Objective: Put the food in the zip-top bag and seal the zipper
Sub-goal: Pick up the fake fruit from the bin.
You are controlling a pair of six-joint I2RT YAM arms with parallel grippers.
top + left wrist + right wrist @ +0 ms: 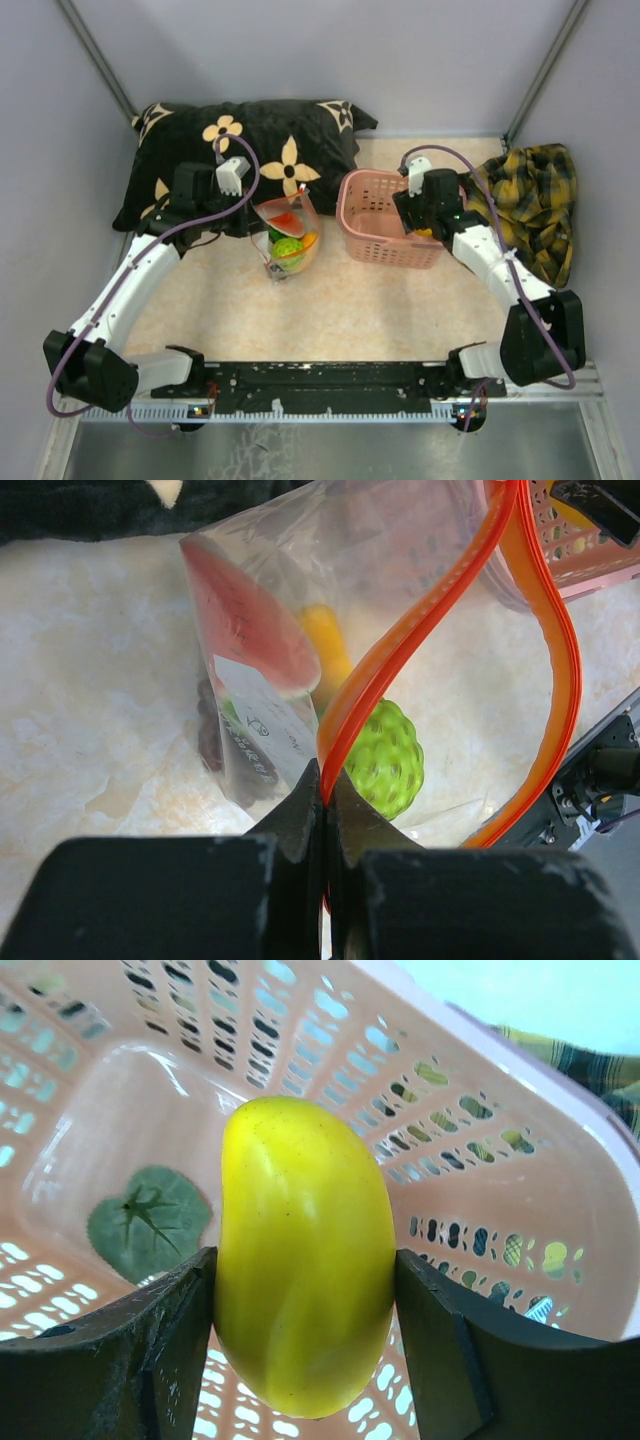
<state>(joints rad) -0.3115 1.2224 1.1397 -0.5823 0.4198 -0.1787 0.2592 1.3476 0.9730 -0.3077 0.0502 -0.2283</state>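
Standing over the rig, I see the pale stone-patterned table [350,310] first, with a black flower-print pillow [250,150] lying across its far left and a yellow-and-dark plaid cloth [535,200] bunched at the far right. Between them, right of centre, sits the pink basket [375,235], its slotted wall touching the plaid cloth's edge.

Just left of the basket, apart from it, the zip-top bag [288,235] hangs by its mouth in front of the pillow, bottom end near the tabletop. The left gripper [325,780] has its jaws pinched tight on the bag's edge, right where the zipper [420,630] comes down – the two red-orange strips bow apart above that, so the mouth gapes open.

The right gripper [303,1260] is down inside the basket, fingers spread moderately and clamped on the yellow piece [300,1210], which stands upright between the pads. On the basket floor behind it lies a flat green leaf-shaped piece [150,1220].

Inside the bag I can make out the watermelon slice [250,620] against the near wall, the bumpy green fruit [390,760] low down just beside the pinched strip, and an orange piece [325,640] between them. A dark shape – likely the grape bunch [208,730] – shows dimly behind the white label [260,730].
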